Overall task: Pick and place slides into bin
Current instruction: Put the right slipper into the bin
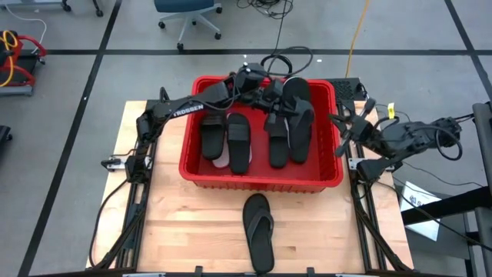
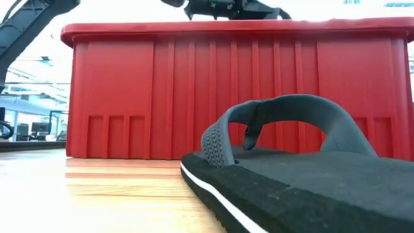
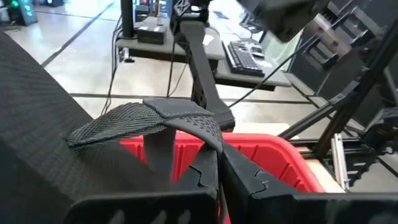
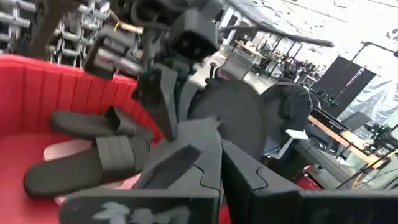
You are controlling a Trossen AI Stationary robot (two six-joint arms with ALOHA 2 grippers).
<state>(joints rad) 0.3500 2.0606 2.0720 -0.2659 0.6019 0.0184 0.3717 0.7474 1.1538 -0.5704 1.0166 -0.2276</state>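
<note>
The bin (image 1: 260,175) stands at the middle of the wooden surface (image 1: 177,231) and already holds most of the slides: two black wide-strap sandals (image 1: 227,138) lie side by side in its left half, something pale (image 1: 221,160) shows beneath them, likely a white sandal, and further black slides (image 1: 290,131) are stacked in its right half. The exact count inside cannot be made out. The left gripper (image 1: 270,91) is reached over the bin's far rim, its jaws clenched on the strap of a black thong flip-flop (image 3: 149,121), which hangs above the bin and has not been let go; the left wrist view shows the strap pinched between the dark fingers (image 3: 211,177) with the red wall just below. The right gripper (image 1: 344,123) waits at the bin's right side, its jaws clenched on nothing, pointed in toward the contents. One black thong flip-flop (image 1: 259,231) remains on the surface, just in front of the bin's near wall, lying sole down with its strap upward. In my judgement the task is close to its end: the held flip-flop needs dropping, then its mate on the surface needs collecting.
</note>
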